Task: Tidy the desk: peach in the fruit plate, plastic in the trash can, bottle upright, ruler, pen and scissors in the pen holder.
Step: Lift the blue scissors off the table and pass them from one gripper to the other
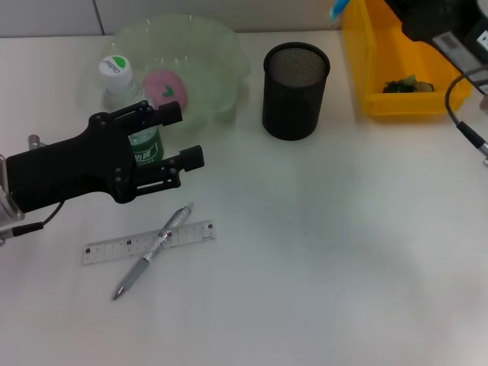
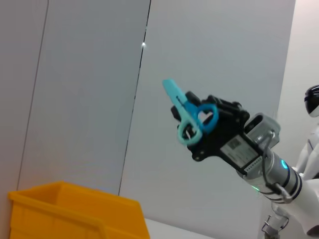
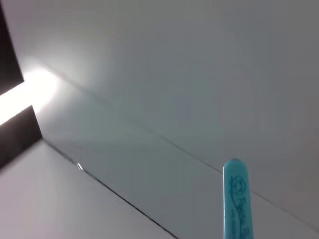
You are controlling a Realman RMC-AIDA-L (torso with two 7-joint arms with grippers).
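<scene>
My right gripper (image 2: pixel 199 122) is raised high above the table's far right, shut on the blue scissors (image 2: pixel 188 113). Their sheathed tip (image 3: pixel 236 199) shows in the right wrist view and pokes in at the head view's top edge (image 1: pixel 338 9). My left gripper (image 1: pixel 183 136) hovers open beside the upright bottle (image 1: pixel 122 91), with nothing between its fingers. The pink peach (image 1: pixel 165 85) lies in the green fruit plate (image 1: pixel 221 53). Ruler (image 1: pixel 114 248) and pen (image 1: pixel 152 252) lie crossed on the table in front. The black mesh pen holder (image 1: pixel 296 91) stands mid-back. Green plastic (image 1: pixel 400 85) sits in the yellow trash can (image 1: pixel 366 69).
The white table (image 1: pixel 328 252) stretches out in front of and to the right of the pen holder. A cable (image 1: pixel 465 130) hangs from the right arm beside the yellow bin.
</scene>
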